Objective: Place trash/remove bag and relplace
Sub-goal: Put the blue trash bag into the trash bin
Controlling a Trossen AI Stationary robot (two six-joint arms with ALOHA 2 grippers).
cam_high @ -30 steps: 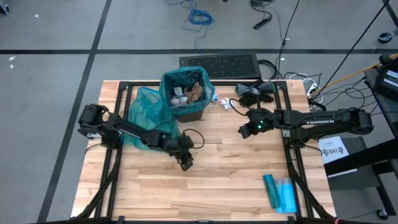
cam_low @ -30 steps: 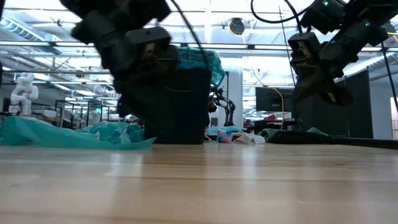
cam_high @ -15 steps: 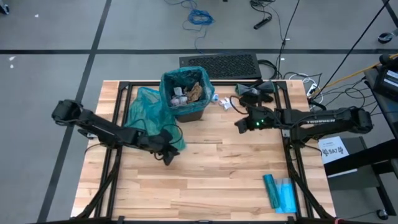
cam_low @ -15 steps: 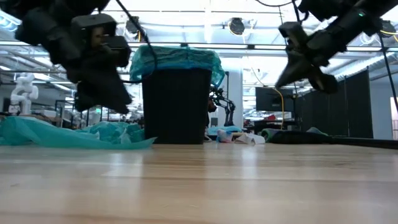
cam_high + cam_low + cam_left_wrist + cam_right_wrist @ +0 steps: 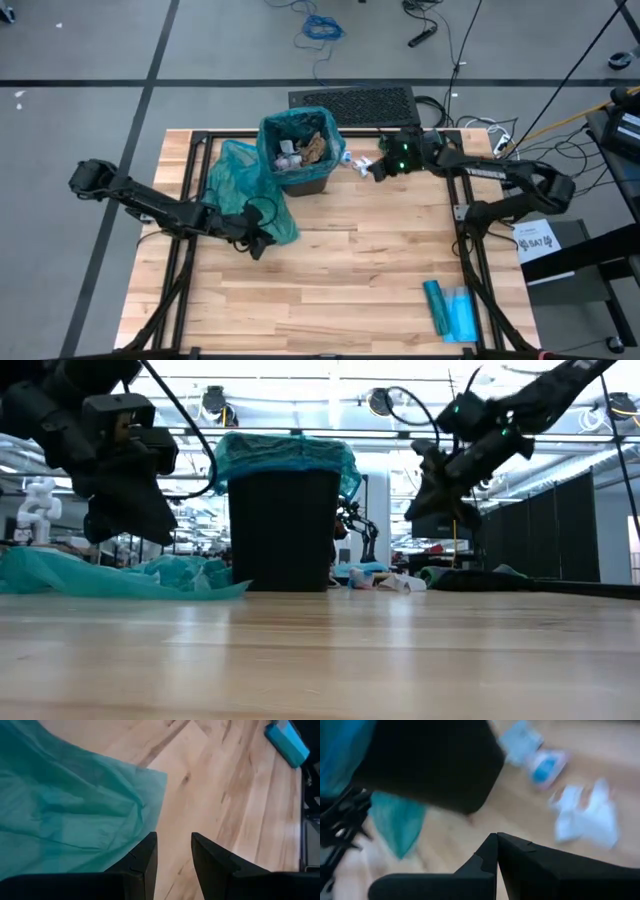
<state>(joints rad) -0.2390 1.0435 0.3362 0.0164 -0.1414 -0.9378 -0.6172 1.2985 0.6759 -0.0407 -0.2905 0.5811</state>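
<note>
A pale wooden desk (image 5: 340, 270) stands on a grey floor with cables behind it. A black bin (image 5: 297, 150) lined with a teal bag holds trash (image 5: 300, 150), and more paper wads (image 5: 357, 165) lie just beside it. The right end effector (image 5: 381, 170), its fingers closed and empty, hovers near those wads. The left end effector (image 5: 257, 244), fingers slightly apart and holding nothing, sits at the edge of a loose teal bag (image 5: 240, 185). A blue-teal packet (image 5: 450, 310) lies well apart.

- One black bin (image 5: 300, 178), lined with a teal bag
- One loose teal bag (image 5: 236, 190) on tabletop (image 5: 380, 270)
- Two arms, one tool each
- One blue-teal packet (image 5: 448, 308)
- Loose wads (image 5: 358, 166) beside bin: at least two
</note>
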